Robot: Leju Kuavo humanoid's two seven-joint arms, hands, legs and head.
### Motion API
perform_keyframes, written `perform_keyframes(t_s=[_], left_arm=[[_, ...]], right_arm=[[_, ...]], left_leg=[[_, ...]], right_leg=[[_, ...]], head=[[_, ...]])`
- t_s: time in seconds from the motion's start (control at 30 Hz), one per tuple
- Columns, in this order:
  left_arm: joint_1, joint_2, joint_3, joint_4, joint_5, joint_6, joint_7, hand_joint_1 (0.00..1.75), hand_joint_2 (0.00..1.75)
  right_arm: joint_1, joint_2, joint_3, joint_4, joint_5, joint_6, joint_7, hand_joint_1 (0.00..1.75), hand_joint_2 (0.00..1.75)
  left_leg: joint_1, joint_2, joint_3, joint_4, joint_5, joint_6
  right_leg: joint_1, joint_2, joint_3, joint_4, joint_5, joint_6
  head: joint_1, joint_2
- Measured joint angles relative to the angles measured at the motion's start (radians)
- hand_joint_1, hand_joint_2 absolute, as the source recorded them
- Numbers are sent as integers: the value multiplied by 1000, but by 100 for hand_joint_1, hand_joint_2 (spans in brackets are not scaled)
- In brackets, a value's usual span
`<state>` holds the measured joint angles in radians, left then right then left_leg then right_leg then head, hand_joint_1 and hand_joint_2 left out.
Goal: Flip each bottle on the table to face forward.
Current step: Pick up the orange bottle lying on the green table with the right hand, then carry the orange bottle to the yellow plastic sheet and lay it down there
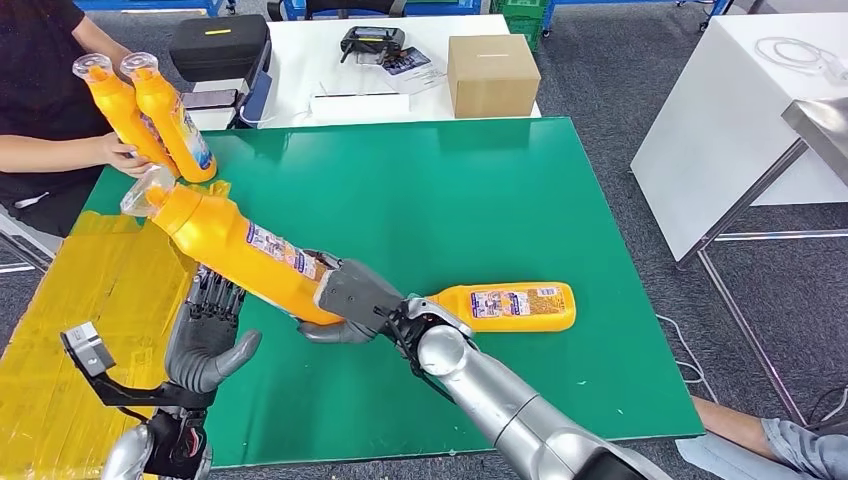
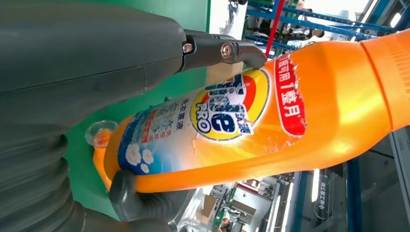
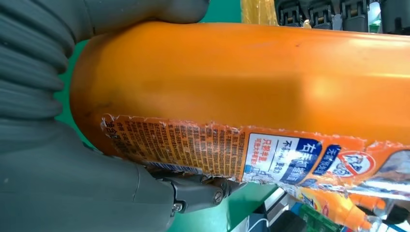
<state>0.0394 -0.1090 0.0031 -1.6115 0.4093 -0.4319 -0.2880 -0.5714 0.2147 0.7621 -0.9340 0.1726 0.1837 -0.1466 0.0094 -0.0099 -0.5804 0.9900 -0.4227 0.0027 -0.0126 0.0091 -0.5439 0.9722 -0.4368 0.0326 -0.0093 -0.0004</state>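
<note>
My right hand [image 1: 352, 298] grips the base of an orange detergent bottle [image 1: 230, 240] and holds it raised above the green table [image 1: 420, 190], its clear cap tilted toward the far left. In the right wrist view the torn back label [image 3: 232, 150] faces the camera; the left wrist view shows the front logo [image 2: 227, 106]. My left hand [image 1: 208, 335] stands open just under the bottle's middle, fingers pointing up. I cannot tell whether they touch it. A second orange bottle [image 1: 515, 306] lies on its side on the table, just right of my right hand.
A person at the far left holds two more orange bottles [image 1: 175, 120] upright at the table's corner. Yellow tape [image 1: 80, 290] covers the table's left side. A cardboard box [image 1: 492, 75] sits on the white table behind. Another white table [image 1: 720, 120] stands to the right.
</note>
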Motion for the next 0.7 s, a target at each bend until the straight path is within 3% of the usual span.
perform_keyframes(t_s=[0.37,0.57,0.7], left_arm=[[14,1,2,11,-3,15,8,0,175],[32,1,3,20,-4,15,10,4,175],[36,1,6,25,-8,22,10,175,175]], right_arm=[[23,101,156,173,92,-29,-34,175,175],[23,120,195,227,100,-39,-43,175,175],[21,126,205,241,102,-39,-40,175,175]], left_leg=[[1,1,-1,0,0,0],[1,2,-1,0,0,0],[0,2,-1,0,0,0]], right_leg=[[0,0,-2,0,0,0],[0,1,-2,0,0,0],[0,1,-2,0,0,0]], head=[[0,0],[0,0],[0,0]])
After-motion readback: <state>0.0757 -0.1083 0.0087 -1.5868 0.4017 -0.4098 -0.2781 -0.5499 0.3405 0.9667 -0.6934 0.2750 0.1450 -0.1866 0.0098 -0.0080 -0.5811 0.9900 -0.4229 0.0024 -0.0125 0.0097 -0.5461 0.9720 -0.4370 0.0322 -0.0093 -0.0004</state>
